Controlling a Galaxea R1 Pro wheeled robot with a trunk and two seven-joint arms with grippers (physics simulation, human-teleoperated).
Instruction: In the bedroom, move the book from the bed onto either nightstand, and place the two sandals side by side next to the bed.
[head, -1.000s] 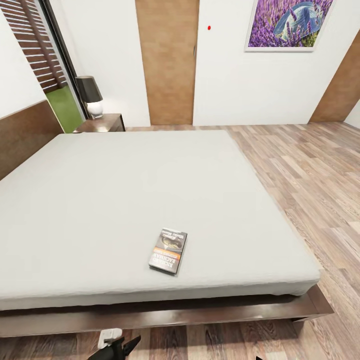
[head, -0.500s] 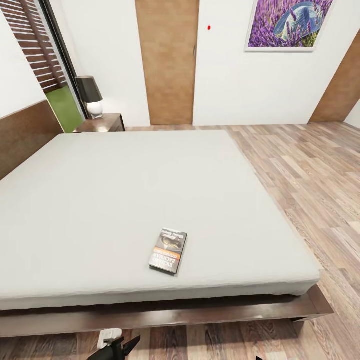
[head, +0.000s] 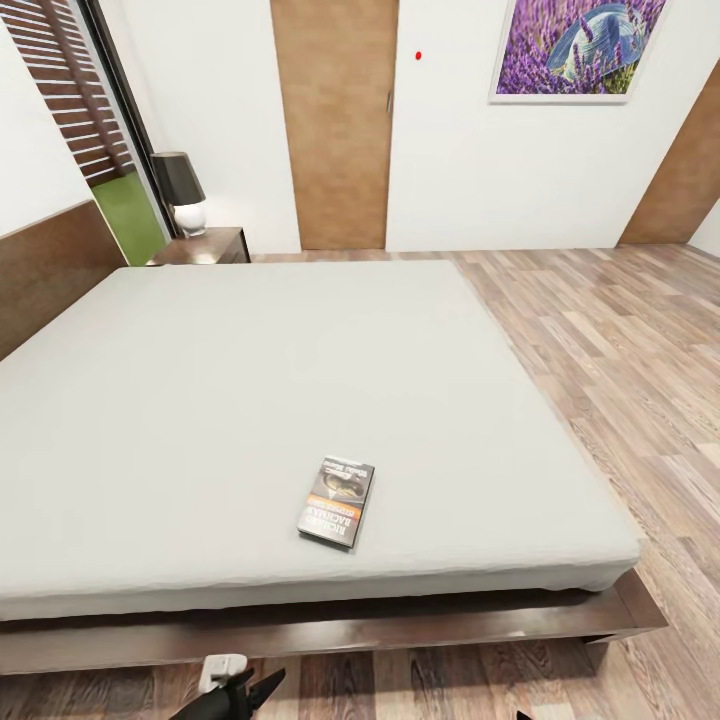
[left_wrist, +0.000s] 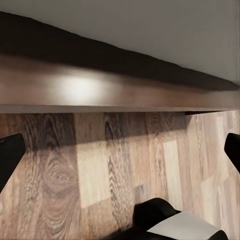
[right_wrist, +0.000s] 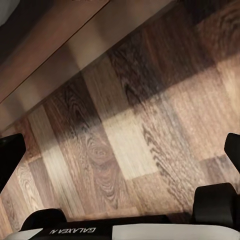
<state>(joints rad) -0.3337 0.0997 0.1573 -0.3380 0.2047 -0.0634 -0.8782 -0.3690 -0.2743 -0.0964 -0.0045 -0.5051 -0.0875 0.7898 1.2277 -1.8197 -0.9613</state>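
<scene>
At the bottom edge of the head view, left of centre, the left claw pokes into frame over the floor, black with a white block beside it. In the left wrist view its dark fingertips sit at the far side edges of the picture, so it stands wide with nothing between them, over wood planks just in front of the bed frame. The right claw reads the same way in the right wrist view: one dark tip at each side edge, spread wide and holding nothing, above the plank floor with the frame crossing the upper left corner. Beyond the left claw, in the head view, the dark frame runs across the lower part of the picture, and the pale grey mattress fills the left and centre. The book lies flat on the mattress in the lower centre, near the front edge, cover up. In the upper left, past the far corner of the bed, a nightstand carries a lamp with a dark shade. A brown door stands at top centre, and a purple picture hangs at the upper right.
</scene>
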